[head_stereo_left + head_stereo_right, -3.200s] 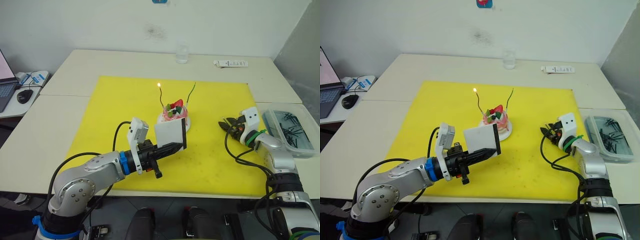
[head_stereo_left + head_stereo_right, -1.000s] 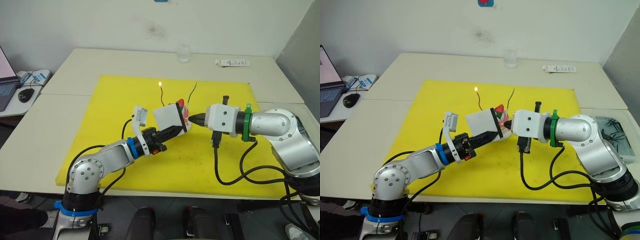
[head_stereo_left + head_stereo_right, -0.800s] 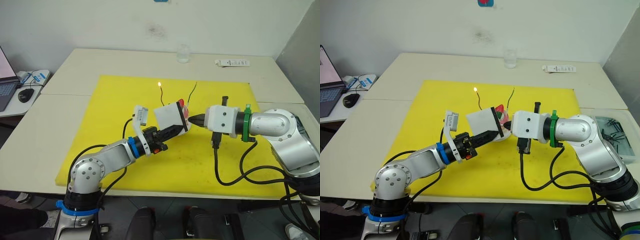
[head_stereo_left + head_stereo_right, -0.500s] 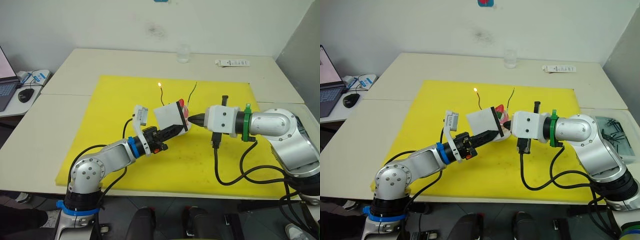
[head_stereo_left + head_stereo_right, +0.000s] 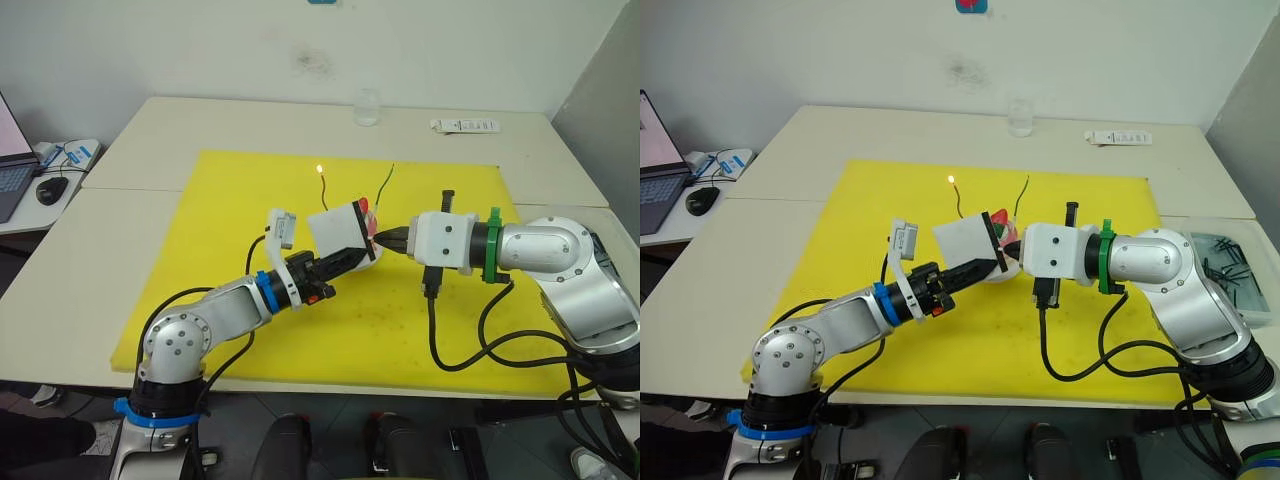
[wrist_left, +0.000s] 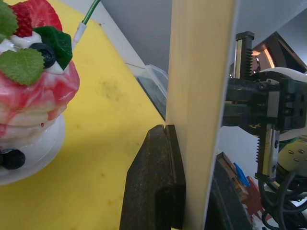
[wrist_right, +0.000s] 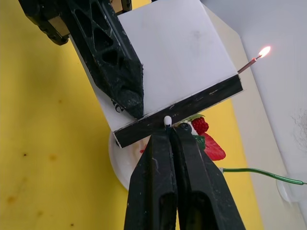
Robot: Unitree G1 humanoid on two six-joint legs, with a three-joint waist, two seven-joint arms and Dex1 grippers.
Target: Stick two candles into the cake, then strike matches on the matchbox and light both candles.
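Cake (image 6: 33, 96) on its white plate (image 6: 29, 158), mid yellow mat (image 5: 220, 240), one candle (image 5: 322, 185) lit, the other candle (image 5: 385, 185) unlit. Matchbox (image 7: 163, 72) held upright just in front of the cake, clamped in the left gripper (image 5: 345, 262). Right gripper (image 7: 170, 132) closed on a white-headed match (image 7: 167, 120), its head touching the black striking strip (image 7: 182, 112). Clear box of dark sticks (image 5: 1230, 265) at the table's right edge

plain white wall (image 5: 200, 50) | cream rectangular tables (image 5: 250, 120) pushed together | grey floor (image 5: 330, 410) seen beneath
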